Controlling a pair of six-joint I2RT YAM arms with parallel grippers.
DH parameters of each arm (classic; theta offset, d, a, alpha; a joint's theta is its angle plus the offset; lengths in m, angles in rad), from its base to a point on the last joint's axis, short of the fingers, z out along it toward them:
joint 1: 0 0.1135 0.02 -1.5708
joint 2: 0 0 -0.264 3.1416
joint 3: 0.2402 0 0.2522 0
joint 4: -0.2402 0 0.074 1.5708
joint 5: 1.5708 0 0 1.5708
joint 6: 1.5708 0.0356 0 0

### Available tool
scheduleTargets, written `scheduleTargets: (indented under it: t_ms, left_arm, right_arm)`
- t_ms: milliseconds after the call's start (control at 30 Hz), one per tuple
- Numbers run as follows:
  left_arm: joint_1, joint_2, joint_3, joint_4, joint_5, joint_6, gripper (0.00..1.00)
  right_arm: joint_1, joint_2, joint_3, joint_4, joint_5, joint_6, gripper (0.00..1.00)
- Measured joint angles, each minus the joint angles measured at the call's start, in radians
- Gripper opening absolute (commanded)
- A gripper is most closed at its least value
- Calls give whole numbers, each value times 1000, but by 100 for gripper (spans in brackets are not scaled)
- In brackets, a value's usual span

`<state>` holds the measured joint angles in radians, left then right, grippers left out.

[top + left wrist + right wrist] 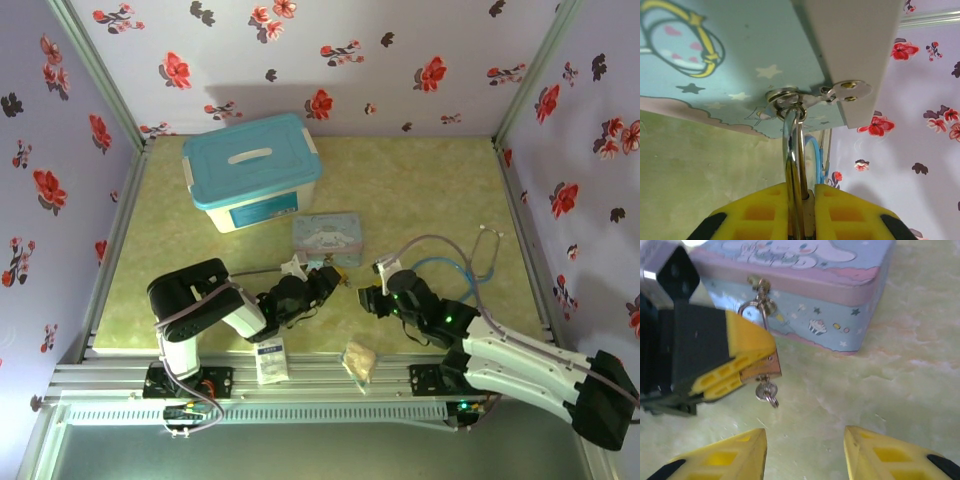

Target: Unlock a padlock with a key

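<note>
- Firmly, left gripper (801, 220) clamps the padlock (762, 371), shackle through the closed tin's (840, 315) hasp.
- Its key (767, 391) hangs from padlock, just beyond right gripper's (805, 440) parted, empty fingers.

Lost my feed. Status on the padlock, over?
Left gripper shut on padlock, hung on tin latch. Key in padlock. Right gripper open, short of key. Nothing between.

I am looking into a lab test booth: flowered paper walls (470, 100) close the top and both sides of the frame, and bare metal rails (300, 375) edge the green table (420, 190) along the bottom.
</note>
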<state>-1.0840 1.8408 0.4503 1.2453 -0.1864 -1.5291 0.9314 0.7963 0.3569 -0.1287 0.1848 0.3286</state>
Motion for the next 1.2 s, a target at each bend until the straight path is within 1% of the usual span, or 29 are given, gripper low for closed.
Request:
scheduleTargets:
  t_ms: [167,333,500,667,767,933,1100,1200]
  left_arm:
    - [-7,0,-1,0,-1,-10,0]
    - [-12,0,-1,0,-4,-10,0]
    - [-24,0,-10,-2,-20,-10,0]
    - [-28,0,-11,-3,-23,-10,0]
    - [-31,0,-11,-3,-23,-10,0]
    - [-36,-1,-15,-3,-23,-14,0]
    - [-37,-14,-23,-3,-27,-14,0]
    - [-38,-15,-23,1,-31,-19,0]
  right_arm:
    - [71,66,-30,79,73,-163,43]
    - [100,160,-38,203,100,-272,42]
    - [187,290,-43,305,176,-373,40]
    - [200,324,-50,382,242,-418,37]
    - [200,343,-50,417,265,-443,32]
    - [201,418,-45,428,281,-477,31]
    - [208,461,-32,449,312,-497,24]
    - [214,470,-29,470,325,-506,22]
